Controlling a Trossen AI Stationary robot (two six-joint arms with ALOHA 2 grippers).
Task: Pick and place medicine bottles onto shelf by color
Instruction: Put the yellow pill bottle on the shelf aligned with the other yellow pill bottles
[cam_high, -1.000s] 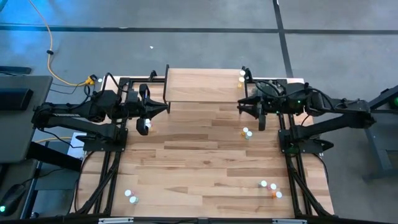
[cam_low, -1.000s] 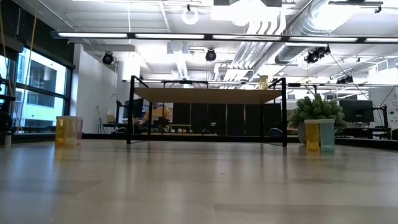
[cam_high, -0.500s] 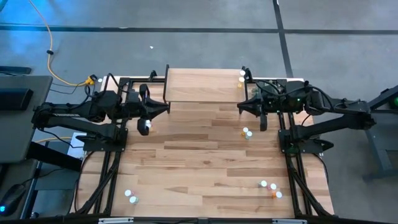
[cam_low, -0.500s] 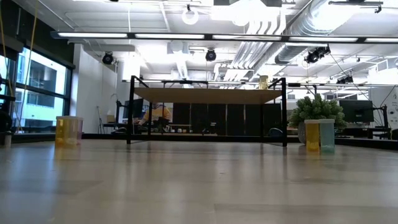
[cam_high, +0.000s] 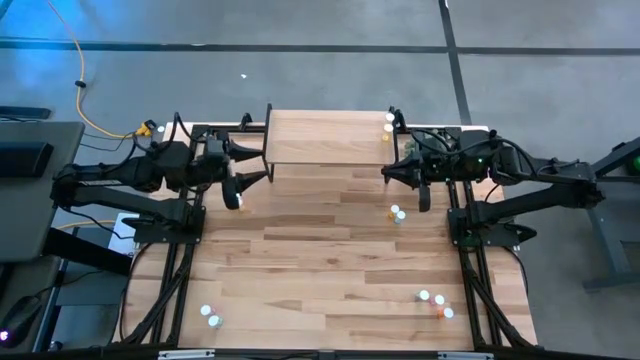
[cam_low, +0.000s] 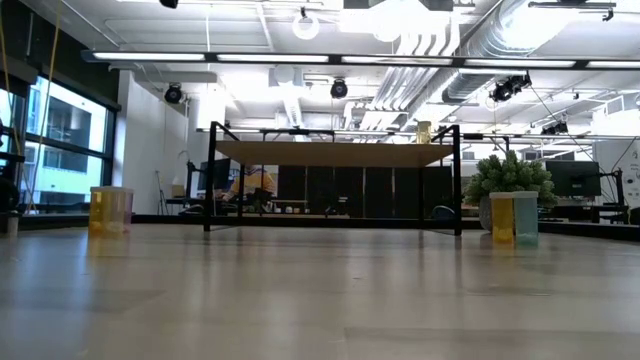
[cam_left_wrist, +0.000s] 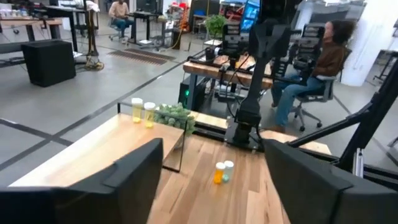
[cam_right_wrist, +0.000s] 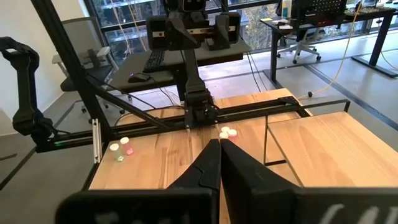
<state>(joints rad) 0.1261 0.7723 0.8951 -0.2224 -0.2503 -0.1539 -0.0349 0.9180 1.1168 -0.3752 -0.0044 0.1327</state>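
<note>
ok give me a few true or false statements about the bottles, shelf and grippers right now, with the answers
1. Two medicine bottles stand on the shelf, at its corner nearest the right arm. True.
2. The left gripper is clamped on an orange bottle. False: its fingers are spread wide with nothing between them.
3. The right gripper is shut and holds nothing. True.
4. Every bottle is already on the shelf. False: a pair of bottles and other groups stand on the wooden tabletop.
5. The right gripper rests on top of the shelf. False: it hangs over the tabletop beside the shelf.
</note>
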